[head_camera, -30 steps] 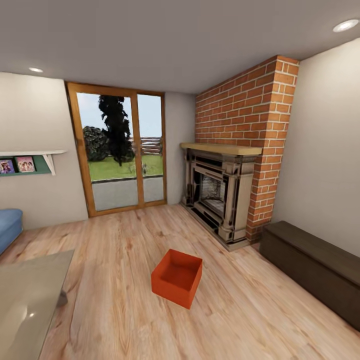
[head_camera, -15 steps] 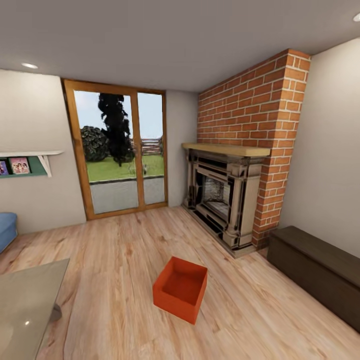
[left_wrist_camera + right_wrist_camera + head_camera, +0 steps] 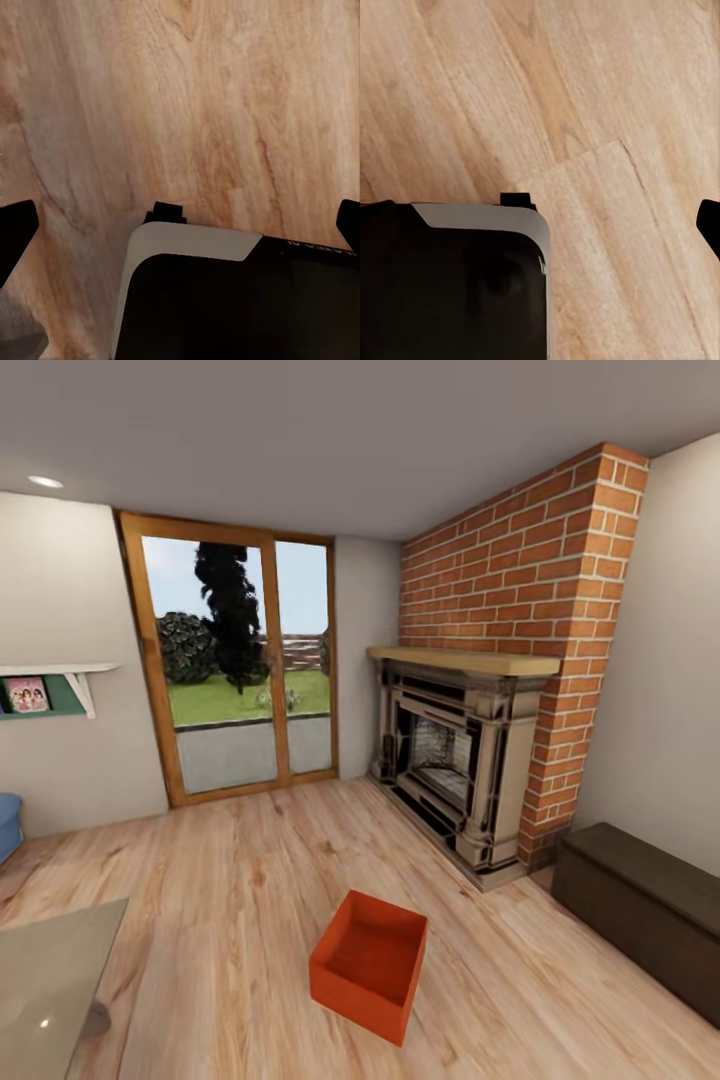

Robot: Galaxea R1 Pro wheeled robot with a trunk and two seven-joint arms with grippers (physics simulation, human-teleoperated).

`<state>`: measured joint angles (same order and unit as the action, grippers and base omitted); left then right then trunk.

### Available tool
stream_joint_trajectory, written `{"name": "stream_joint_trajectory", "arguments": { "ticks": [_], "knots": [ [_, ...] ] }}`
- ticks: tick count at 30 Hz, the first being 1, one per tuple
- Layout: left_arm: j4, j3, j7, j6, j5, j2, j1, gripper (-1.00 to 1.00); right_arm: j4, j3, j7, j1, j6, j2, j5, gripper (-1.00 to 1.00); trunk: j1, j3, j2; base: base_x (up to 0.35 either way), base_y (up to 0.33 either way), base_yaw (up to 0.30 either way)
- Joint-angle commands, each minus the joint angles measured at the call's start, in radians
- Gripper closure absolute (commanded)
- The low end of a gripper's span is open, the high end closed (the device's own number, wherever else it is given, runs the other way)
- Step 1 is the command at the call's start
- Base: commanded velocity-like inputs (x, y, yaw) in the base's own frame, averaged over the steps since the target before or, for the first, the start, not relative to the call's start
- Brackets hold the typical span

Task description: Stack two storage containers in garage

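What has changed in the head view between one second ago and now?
The whole picture has shifted, so the camera moved, not the things: the robot rolled nearer. The orange-red container now shows larger and lower, and the fireplace closer. The container still stands open on the wood floor, untouched.

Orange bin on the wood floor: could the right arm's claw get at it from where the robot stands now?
Probably not yet. The orange bin sits ahead on open planks, unobstructed, while the right claw faces bare floor.
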<state>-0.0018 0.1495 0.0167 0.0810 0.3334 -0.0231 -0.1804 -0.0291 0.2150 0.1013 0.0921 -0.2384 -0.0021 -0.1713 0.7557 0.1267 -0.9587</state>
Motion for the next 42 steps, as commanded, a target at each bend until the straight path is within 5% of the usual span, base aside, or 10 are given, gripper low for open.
{"name": "stream_joint_trajectory", "arguments": {
  "ticks": [1,42],
  "knots": [
    [0.000,0.009,0.002,0.002,0.007,0.000,-0.001,-1.00,-0.003,0.007,0.001,0.001,-0.006,0.000,-0.011,-1.00,0.001,0.001,-0.001,0.326,0.117,0.000],
    [0.000,0.009,0.002,0.005,0.007,0.000,-0.001,-1.00,-0.003,0.011,0.000,0.001,-0.002,0.000,-0.008,-1.00,0.001,0.001,-0.001,0.318,0.174,-0.156]
  ]
}}
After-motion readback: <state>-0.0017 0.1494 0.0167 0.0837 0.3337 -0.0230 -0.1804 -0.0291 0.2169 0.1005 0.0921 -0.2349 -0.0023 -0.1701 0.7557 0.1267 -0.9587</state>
